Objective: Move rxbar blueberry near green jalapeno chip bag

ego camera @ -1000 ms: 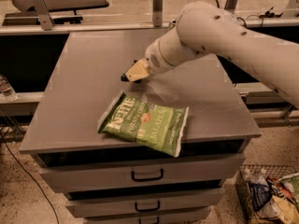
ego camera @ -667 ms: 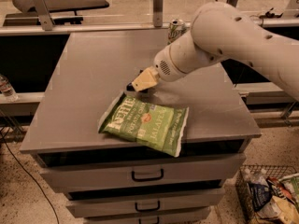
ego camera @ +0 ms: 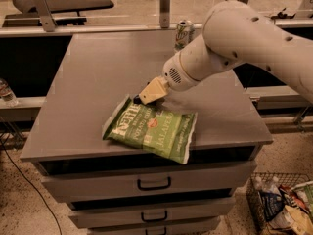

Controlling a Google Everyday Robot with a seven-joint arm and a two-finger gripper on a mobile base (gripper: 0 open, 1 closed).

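Observation:
The green jalapeno chip bag lies flat near the front edge of the grey cabinet top. My gripper, with tan fingers, hangs low over the bag's upper left corner, and the white arm reaches in from the right. A small dark piece shows at the fingertips: this is the rxbar blueberry, mostly hidden by the fingers. The gripper is opening around it, just above or touching the bag's top edge.
A green-and-white soda can stands at the back edge of the top, behind the arm. Drawers with dark handles are below. A wire basket of packets sits on the floor at the right. A bottle is at the left.
My gripper has moved forward with the dark bar, from the middle of the top to the chip bag's upper edge. The soda can has come into view behind the arm.

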